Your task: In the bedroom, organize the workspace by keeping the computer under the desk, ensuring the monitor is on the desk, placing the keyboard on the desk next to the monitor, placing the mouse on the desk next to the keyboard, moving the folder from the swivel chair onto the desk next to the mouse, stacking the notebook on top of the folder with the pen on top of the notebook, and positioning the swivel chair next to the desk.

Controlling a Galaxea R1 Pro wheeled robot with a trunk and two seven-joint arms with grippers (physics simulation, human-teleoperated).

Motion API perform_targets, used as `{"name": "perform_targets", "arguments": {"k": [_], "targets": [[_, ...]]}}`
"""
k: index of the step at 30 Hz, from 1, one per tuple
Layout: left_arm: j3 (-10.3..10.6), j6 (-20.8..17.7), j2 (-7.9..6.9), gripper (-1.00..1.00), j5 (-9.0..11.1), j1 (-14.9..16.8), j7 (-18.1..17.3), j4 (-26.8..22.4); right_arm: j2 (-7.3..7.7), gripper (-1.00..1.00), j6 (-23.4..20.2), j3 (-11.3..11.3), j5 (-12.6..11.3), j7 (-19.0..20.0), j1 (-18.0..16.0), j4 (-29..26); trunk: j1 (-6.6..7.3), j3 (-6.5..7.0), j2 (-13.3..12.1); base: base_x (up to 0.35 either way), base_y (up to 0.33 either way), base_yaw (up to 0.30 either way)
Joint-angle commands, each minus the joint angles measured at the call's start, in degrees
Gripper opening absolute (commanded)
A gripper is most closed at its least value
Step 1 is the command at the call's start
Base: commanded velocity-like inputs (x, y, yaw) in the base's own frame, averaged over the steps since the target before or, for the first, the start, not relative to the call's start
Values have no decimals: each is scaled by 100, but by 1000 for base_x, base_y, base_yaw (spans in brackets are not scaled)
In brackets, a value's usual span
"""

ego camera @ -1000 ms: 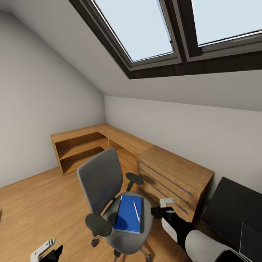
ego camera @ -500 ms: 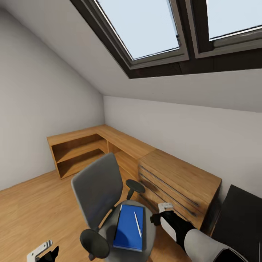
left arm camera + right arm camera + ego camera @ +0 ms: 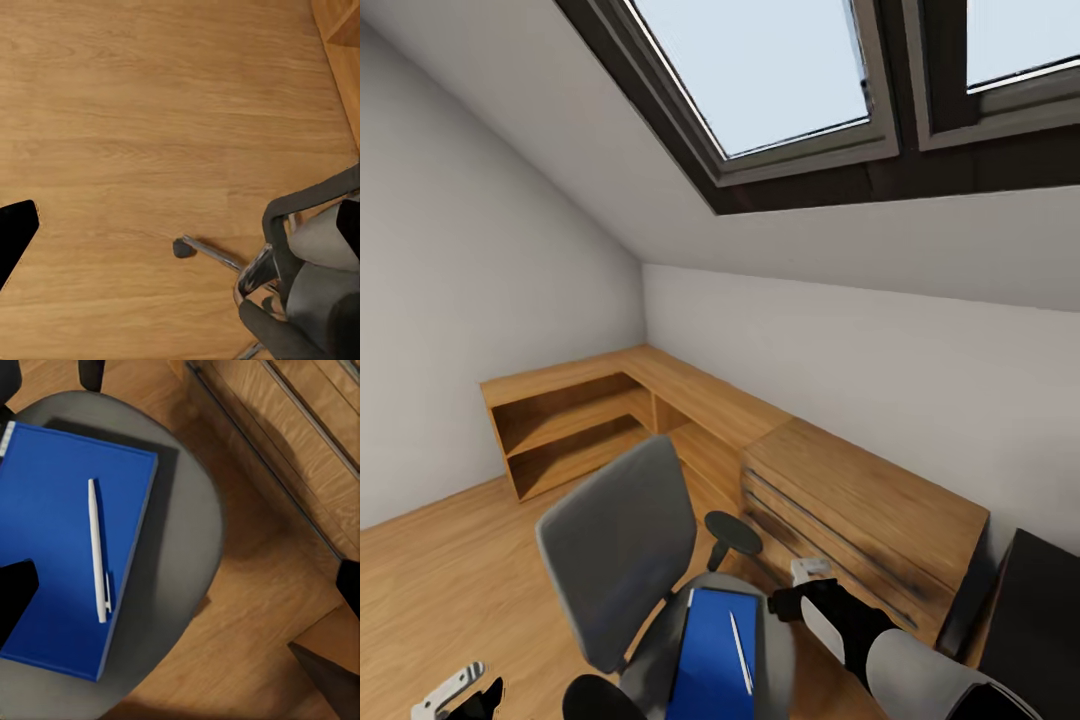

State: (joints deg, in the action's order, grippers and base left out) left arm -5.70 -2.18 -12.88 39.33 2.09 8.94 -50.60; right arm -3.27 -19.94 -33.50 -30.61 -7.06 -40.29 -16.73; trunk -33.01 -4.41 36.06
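Note:
The grey swivel chair (image 3: 618, 540) stands on the wood floor in front of me. The blue folder (image 3: 712, 650) lies flat on its seat, and the white pen (image 3: 741, 655) rests on top of the folder. My right gripper (image 3: 788, 603) hovers just right of the seat, open and empty. In the right wrist view it (image 3: 181, 589) is above the seat edge, beside the folder (image 3: 67, 547) and pen (image 3: 97, 551). My left gripper (image 3: 460, 695) hangs low at the left, open over bare floor (image 3: 180, 232). The desk's black end (image 3: 1045, 610) shows at the far right. Computer, monitor, keyboard, mouse and notebook are out of view.
A light-wood drawer chest (image 3: 860, 505) stands close behind the chair, against the wall. A light-wood shelving unit (image 3: 570, 420) fills the far corner. The chair's chrome base and a castor (image 3: 182, 247) lie near my left gripper. A sloped ceiling with skylights (image 3: 760, 80) hangs overhead.
The whole view has shifted: the camera moved closer, so the chair looks bigger and lower and less of the desk shows. Folder and pen stay on the seat; the grippers keep their poses.

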Motion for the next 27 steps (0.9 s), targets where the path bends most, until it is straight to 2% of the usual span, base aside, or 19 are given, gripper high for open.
{"name": "perform_targets", "arguments": {"k": [1,4,5,8,9,14,27], "targets": [[-222,-35,1,100,58,2,26,-15,-2,100,-19,-52,-57,-41,-6,-9,-3,-11,10,21,0,62],[-645,-55,13,100,75,2,26,-21,-9,100,-13,-67,-53,-37,-6,-8,-3,-11,10,14,0,131],[-911,-64,20,100,81,2,22,-24,-11,100,-9,-92,-52,-35,-6,-8,-3,-11,10,7,0,201],[-1263,-89,26,100,88,2,16,-27,-14,100,1,-152,-51,-33,-6,-9,-3,-11,10,4,0,228],[-1313,-96,27,100,88,2,15,-27,-14,100,2,-162,-51,-33,-6,-10,-3,-11,10,2,0,249],[-1453,-121,37,100,71,2,6,-36,-15,100,3,-191,-55,-32,-6,-8,-3,-11,10,1,0,261],[-1403,-133,44,100,32,2,10,-46,-16,100,-1,-221,-57,-32,-6,-6,-3,-51,10,0,0,235]]}}
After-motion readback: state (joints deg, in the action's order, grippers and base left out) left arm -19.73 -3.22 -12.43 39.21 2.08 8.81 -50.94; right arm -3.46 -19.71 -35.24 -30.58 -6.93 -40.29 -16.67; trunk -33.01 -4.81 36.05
